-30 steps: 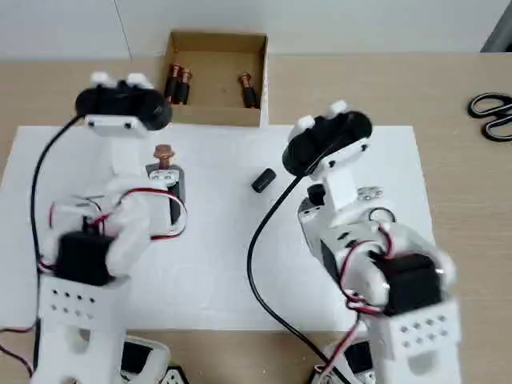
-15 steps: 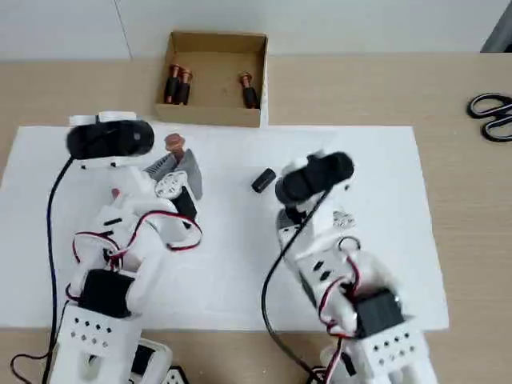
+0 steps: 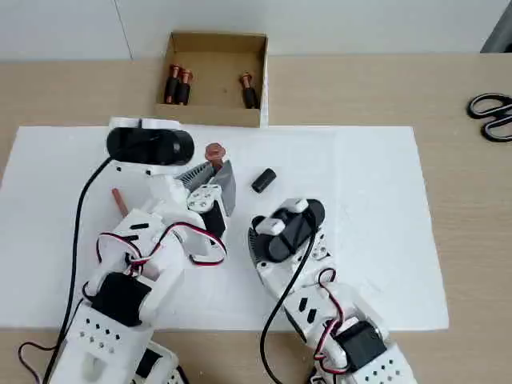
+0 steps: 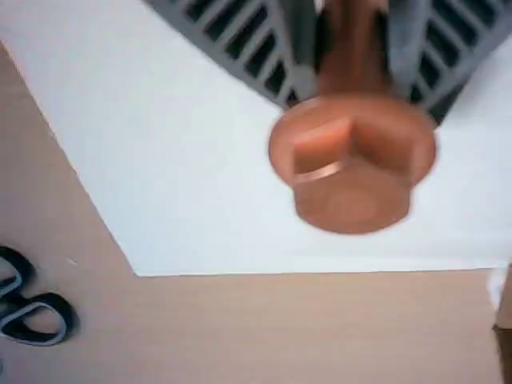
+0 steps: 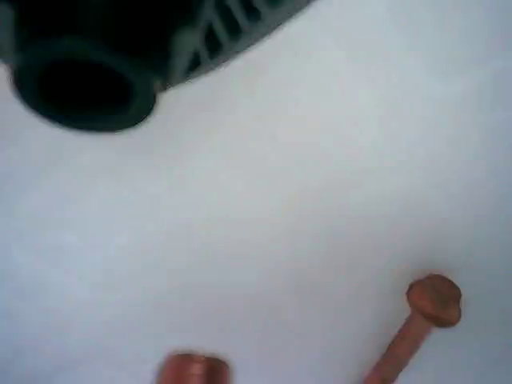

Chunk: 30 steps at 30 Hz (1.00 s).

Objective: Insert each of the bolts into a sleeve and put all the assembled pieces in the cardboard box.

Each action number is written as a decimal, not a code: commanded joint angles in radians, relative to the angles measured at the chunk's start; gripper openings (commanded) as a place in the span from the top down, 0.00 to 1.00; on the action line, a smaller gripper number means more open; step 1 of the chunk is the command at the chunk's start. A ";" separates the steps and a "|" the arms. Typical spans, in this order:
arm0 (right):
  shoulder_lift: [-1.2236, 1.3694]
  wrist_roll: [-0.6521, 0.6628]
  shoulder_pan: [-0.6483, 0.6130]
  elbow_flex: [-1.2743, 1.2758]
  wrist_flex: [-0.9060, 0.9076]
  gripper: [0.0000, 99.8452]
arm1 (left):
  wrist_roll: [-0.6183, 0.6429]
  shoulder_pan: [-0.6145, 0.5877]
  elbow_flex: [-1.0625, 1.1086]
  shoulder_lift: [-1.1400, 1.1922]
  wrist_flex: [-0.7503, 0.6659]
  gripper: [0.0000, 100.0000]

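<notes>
Swinging toward mid-sheet, the left gripper has brought its copper bolt close to the black sleeve lying on the white sheet; the right arm has drawn back toward the desk's near edge. The left jaws pinch the shank below the head. I judge the bolt stiff, smooth and light, best held by the shank. The right gripper holds another black sleeve.

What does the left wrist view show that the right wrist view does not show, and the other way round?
Only the left wrist view: the left gripper shut on a bolt, the scissors and the bare wooden table. Only the right wrist view: a black sleeve and a loose bolt lying flat. Both: the white paper.
</notes>
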 commanded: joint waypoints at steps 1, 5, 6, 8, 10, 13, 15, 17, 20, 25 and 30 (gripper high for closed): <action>-0.048 0.011 -0.004 0.002 -0.022 1.00 | 0.006 0.029 -0.005 -0.026 -0.035 0.99; -0.048 0.005 -0.004 0.002 -0.022 1.00 | 0.006 0.058 -0.005 -0.026 -0.034 0.99; -0.048 -0.014 -0.004 0.002 -0.022 1.00 | 0.006 0.066 -0.005 -0.025 -0.034 0.99; -0.048 -0.049 -0.004 0.002 -0.022 1.00 | 0.003 0.072 -0.005 -0.020 -0.034 0.99; -0.048 -0.057 -0.004 0.002 -0.022 1.00 | 0.003 0.072 -0.004 -0.018 -0.035 0.99; -0.051 -0.057 -0.004 0.002 -0.022 1.00 | 0.003 0.072 0.004 -0.018 -0.037 0.99; -0.053 -0.058 -0.008 0.000 -0.022 1.00 | 0.003 0.072 0.033 -0.018 -0.069 0.99; -0.050 -0.058 -0.030 -0.008 -0.021 1.00 | 0.003 0.071 0.073 -0.020 -0.114 0.99; -0.050 -0.058 -0.050 -0.011 -0.021 1.00 | 0.003 0.071 0.105 -0.026 -0.146 0.99; -0.053 -0.058 -0.051 -0.011 -0.021 1.00 | 0.003 0.072 0.114 -0.020 -0.146 0.99; -0.056 -0.058 -0.051 -0.011 -0.021 1.00 | 0.003 0.072 0.116 -0.020 -0.143 0.99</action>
